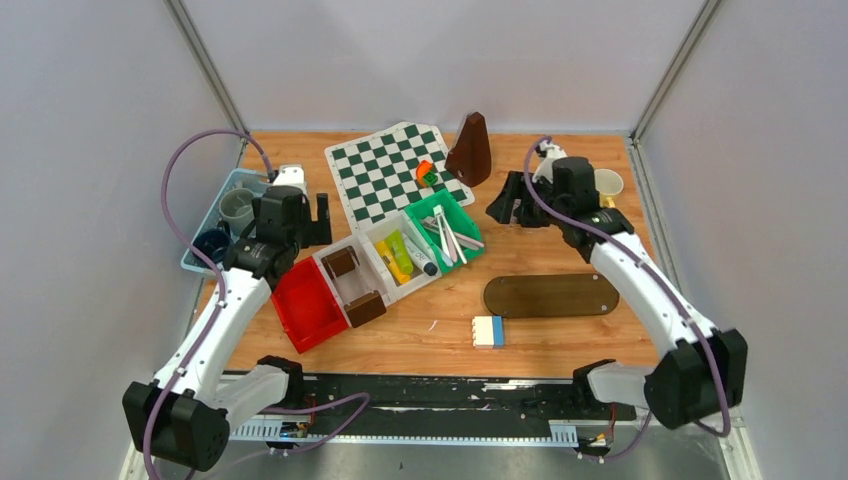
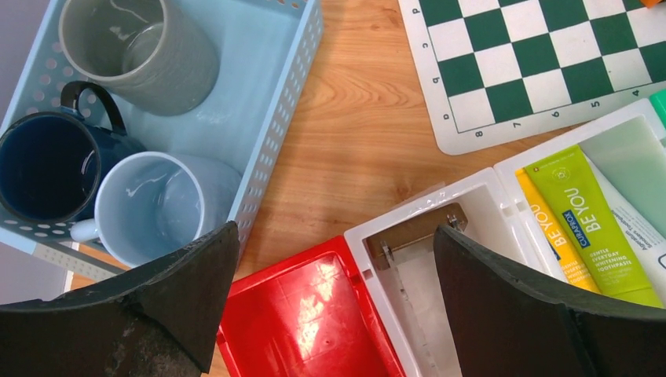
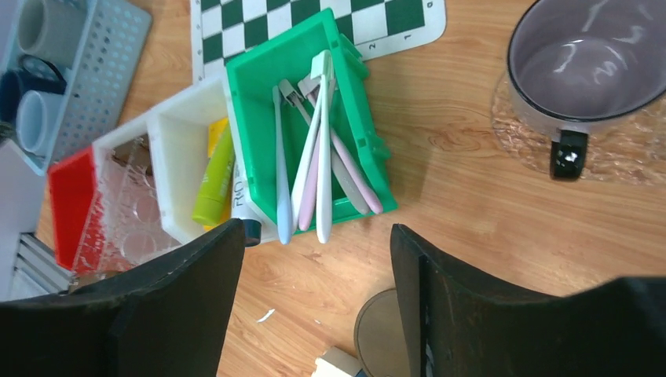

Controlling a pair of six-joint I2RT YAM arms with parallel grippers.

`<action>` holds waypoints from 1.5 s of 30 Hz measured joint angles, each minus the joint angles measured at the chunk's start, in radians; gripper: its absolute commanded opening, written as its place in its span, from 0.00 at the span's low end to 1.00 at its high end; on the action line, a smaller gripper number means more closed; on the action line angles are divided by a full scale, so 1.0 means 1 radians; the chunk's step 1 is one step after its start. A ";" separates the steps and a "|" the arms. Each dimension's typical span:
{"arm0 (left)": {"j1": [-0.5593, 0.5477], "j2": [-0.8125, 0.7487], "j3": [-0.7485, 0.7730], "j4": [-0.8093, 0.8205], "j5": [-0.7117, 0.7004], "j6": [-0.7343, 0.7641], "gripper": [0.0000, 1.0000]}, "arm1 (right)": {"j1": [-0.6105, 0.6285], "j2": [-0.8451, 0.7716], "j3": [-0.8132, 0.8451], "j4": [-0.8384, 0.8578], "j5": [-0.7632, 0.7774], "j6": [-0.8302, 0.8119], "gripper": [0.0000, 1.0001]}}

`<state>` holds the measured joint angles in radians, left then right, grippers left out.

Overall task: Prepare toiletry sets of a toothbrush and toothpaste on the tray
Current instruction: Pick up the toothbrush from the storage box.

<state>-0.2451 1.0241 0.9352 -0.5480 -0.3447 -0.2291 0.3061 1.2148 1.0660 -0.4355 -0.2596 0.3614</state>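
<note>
Two sets of fingers spread: left gripper over red bin edge, right gripper by green bin edge.

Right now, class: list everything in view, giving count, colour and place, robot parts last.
basket: one, light blue, left
mugs: three, grey, navy, light blue, in basket
lone mugs: two, pale, far right, and grey, under right pincer
chess mat: one, green-white, far centre
pieces: two, orange, green, on mat
pyramid: one, brown, beside mat
bins: four, red, white, white, green, centre
toothbrushes: several, whitish, green bin
tubes: three, yellow, green, white, white bin
board: one, brown, near right
block: one, white-blue, near centre
left pincer: one, black, open, by basket
right pincer: one, black, open, by pyramid
</note>
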 measured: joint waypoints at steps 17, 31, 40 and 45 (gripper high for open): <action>0.000 -0.079 -0.062 0.041 0.018 0.033 1.00 | 0.230 0.556 0.341 -0.042 0.182 -0.117 0.41; 0.000 -0.080 -0.063 0.051 0.034 0.039 1.00 | 0.313 0.838 0.518 -0.069 0.371 -0.188 0.18; 0.000 -0.080 -0.063 0.051 0.055 0.045 1.00 | 0.327 0.863 0.532 -0.085 0.425 -0.203 0.02; 0.000 -0.079 -0.063 0.053 0.059 0.045 1.00 | 0.334 0.857 0.532 -0.095 0.434 -0.206 0.03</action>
<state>-0.2451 0.9447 0.8722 -0.4953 -0.2859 -0.1837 0.6403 2.0716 1.5978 -0.5308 0.1741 0.1551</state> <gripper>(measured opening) 0.999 0.093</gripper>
